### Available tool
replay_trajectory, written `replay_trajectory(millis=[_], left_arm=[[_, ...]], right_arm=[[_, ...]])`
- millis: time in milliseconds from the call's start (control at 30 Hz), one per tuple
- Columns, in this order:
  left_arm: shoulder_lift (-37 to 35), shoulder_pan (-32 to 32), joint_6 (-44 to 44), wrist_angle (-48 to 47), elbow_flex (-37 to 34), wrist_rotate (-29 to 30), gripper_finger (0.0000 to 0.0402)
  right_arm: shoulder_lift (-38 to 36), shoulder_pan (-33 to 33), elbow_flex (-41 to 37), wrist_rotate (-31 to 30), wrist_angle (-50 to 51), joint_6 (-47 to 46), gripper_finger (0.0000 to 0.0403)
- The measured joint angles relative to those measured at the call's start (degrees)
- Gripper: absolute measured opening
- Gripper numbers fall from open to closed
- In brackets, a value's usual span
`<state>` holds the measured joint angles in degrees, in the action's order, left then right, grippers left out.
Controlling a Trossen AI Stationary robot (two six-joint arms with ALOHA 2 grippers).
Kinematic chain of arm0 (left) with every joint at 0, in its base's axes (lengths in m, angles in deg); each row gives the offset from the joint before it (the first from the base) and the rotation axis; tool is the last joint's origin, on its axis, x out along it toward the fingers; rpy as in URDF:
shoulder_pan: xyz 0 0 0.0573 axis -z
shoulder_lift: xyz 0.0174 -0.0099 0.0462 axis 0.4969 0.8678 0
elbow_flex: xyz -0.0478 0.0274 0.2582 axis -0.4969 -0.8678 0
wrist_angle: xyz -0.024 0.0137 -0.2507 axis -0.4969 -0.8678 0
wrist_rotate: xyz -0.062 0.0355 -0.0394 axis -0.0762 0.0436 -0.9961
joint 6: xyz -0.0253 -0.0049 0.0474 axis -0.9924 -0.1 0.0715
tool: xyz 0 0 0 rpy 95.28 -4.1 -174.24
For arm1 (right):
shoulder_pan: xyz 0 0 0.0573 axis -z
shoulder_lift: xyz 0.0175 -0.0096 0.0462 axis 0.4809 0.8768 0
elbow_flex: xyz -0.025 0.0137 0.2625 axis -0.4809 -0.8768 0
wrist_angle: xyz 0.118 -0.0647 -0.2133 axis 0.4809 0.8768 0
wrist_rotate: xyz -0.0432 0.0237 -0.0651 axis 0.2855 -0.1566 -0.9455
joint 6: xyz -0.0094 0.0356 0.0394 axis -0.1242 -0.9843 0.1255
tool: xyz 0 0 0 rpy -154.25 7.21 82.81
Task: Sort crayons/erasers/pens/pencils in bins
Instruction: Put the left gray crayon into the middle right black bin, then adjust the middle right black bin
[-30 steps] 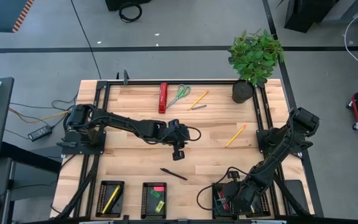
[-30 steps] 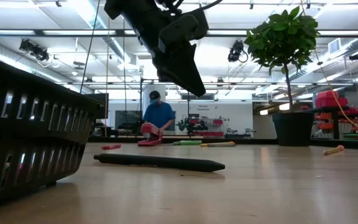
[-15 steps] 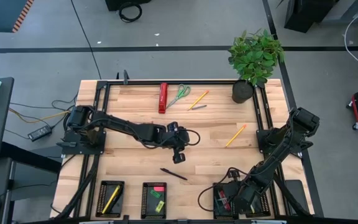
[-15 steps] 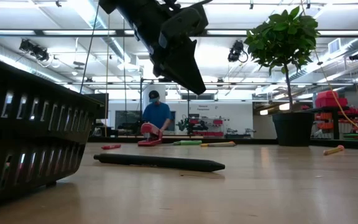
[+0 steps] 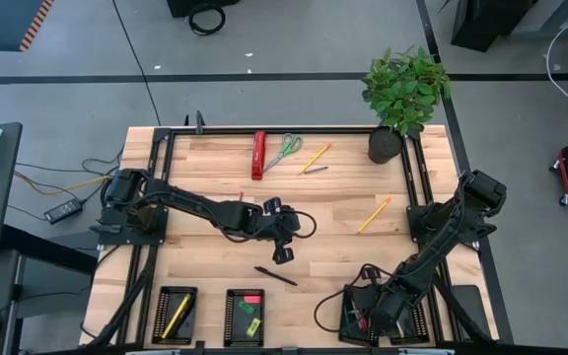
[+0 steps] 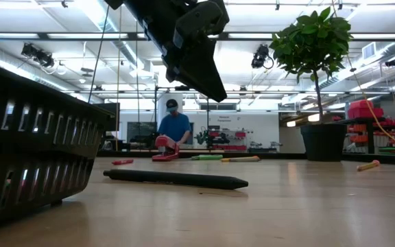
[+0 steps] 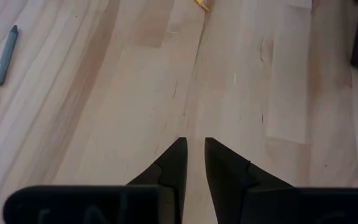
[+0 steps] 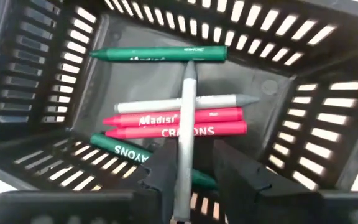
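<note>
A black pen [image 5: 276, 276] [image 6: 173, 180] lies flat on the table near the middle. My left gripper [image 5: 282, 254] [image 7: 193, 149] hangs above it, slightly on its far side, with only a narrow gap between its fingers and nothing in it. My right gripper [image 5: 361, 314] [image 8: 194, 171] points down into a black bin [image 8: 55, 81] that holds red, green and grey crayons. A grey crayon [image 8: 185, 124] stands slanted between its open fingers, its far end over the other crayons. Two more bins [image 5: 176, 314] [image 5: 245, 314] at the near left hold a yellow pencil and three erasers. My right gripper has the grey crayon's near end [image 8: 180, 186] between its fingers, which stand wider apart than the crayon. I cannot tell whether either finger touches it. The crayon slants down into the bin, across the crayons lying there.
At the far edge lie a red tool [image 5: 258, 155], green scissors [image 5: 286, 150], an orange pencil [image 5: 316, 156] and a grey crayon [image 5: 314, 170]. Another orange pencil [image 5: 374, 214] lies right of centre, and a potted plant [image 5: 402, 94] stands at the far right. A person [image 6: 175, 127] is in the room beyond.
My left gripper has moved a little toward the table's near edge, closer to the black pen. The pen has not moved.
</note>
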<state>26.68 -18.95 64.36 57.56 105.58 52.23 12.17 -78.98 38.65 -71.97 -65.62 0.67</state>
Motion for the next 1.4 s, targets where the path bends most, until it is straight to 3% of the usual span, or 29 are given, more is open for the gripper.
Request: replay_trajectory(millis=[267,500,900,1067,1267,1400], left_arm=[[0.0,0.02,0.08,-0.02,0.0,0.14,0.006],[0.0,0.02,1.26,-0.02,0.0,0.16,0.0061],[0.0,-0.02,1.55,-0.02,0.0,0.16,0.0056],[0.0,-0.02,1.62,-0.02,0.0,0.16,0.0051],[0.0,-0.02,1.64,-0.14,0.0,0.2,0.0053],[0.0,0.01,-0.28,-2.06,0.01,4.91,0.0051]], right_arm=[[0.0,0.0,-0.01,1.27,0.0,0.75,0.0024],[0.0,0.0,0.56,1.29,0.35,4.78,0.0028],[0.0,-0.15,5.13,-0.28,0.23,28.07,0.003],[0.0,-0.15,4.78,-0.97,0.38,30.75,0.0051],[0.0,-0.09,4.78,-5.21,0.25,30.41,0.011],[0.0,-0.13,4.78,-7.94,0.27,27.59,0.0144]])
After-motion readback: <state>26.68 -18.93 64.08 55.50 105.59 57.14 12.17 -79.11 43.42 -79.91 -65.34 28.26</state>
